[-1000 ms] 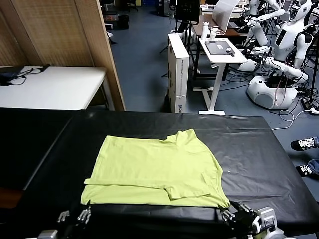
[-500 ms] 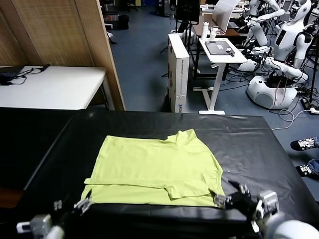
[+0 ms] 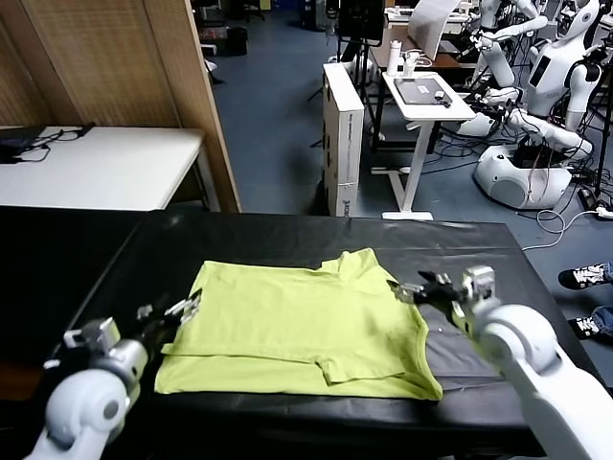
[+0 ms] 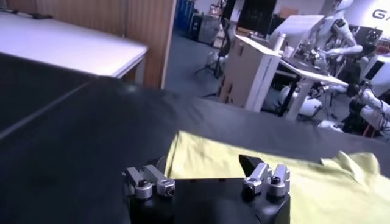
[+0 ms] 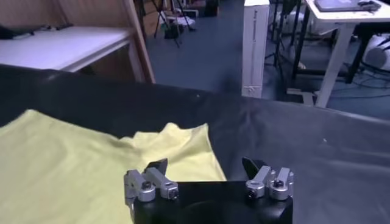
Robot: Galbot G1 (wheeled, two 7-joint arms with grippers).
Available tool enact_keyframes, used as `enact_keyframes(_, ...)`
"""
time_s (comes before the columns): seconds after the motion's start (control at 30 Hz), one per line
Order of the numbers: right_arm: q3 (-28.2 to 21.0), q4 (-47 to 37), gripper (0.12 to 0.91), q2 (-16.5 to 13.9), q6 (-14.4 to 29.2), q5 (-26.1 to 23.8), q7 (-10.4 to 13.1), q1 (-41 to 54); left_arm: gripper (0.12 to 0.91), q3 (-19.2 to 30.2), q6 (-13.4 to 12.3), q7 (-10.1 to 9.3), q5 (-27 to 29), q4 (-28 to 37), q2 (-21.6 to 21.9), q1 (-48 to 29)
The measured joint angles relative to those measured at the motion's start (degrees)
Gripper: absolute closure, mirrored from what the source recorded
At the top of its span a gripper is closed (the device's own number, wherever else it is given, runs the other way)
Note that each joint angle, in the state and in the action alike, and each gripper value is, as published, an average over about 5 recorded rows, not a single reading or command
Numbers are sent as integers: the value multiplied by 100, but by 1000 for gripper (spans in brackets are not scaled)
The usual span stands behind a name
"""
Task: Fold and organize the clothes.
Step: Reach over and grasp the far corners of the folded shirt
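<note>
Left gripper open beside T-shirt, right gripper open

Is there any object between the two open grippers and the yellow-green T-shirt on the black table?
Nothing visible does. The left gripper is at the T-shirt's left edge and the right gripper at its right edge, both open, with only the black table around.
</note>
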Motion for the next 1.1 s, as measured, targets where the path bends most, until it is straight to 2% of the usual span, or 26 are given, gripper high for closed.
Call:
enact_keyframes(0.27, -358, -675, 118, 147, 186, -34, -239, 531, 123, 454, -32, 219, 56, 1098, -27, -857)
enact_keyframes(0.5, -419, -982, 118, 147, 257, -56, -392, 703, 123, 740, -75, 280, 126, 1696, -101, -1318)
enact_keyframes(1.1, -501, -1173, 118, 163, 256, -128, -475, 775, 123, 1029, -174, 292, 221, 2245, -216, -1738)
